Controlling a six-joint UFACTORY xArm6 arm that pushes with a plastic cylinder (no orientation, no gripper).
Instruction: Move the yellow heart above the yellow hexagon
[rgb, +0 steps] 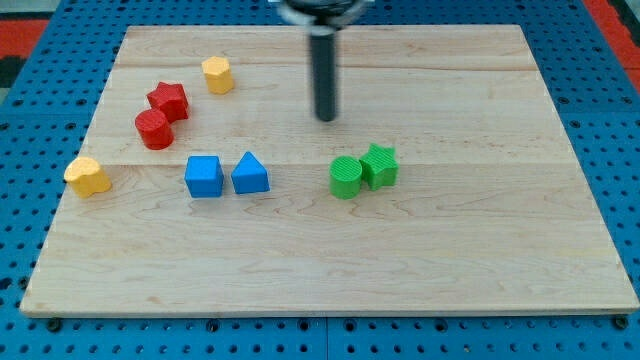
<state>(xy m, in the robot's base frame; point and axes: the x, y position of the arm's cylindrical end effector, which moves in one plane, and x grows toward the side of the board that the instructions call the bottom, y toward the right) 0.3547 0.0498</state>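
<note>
The yellow heart (87, 176) lies near the board's left edge, at mid height. The yellow hexagon (217, 75) sits at the upper left of the board, well up and to the right of the heart. My tip (326, 119) rests on the board at upper centre, far to the right of both yellow blocks and touching no block. The rod rises from it to the view's top.
A red star (169, 100) and a red cylinder (153, 130) sit between the two yellow blocks. A blue cube (204, 177) and a blue triangle (249, 174) lie right of the heart. A green cylinder (346, 178) and a green star (379, 166) touch, below my tip. The wooden board (480, 250) lies on a blue pegboard.
</note>
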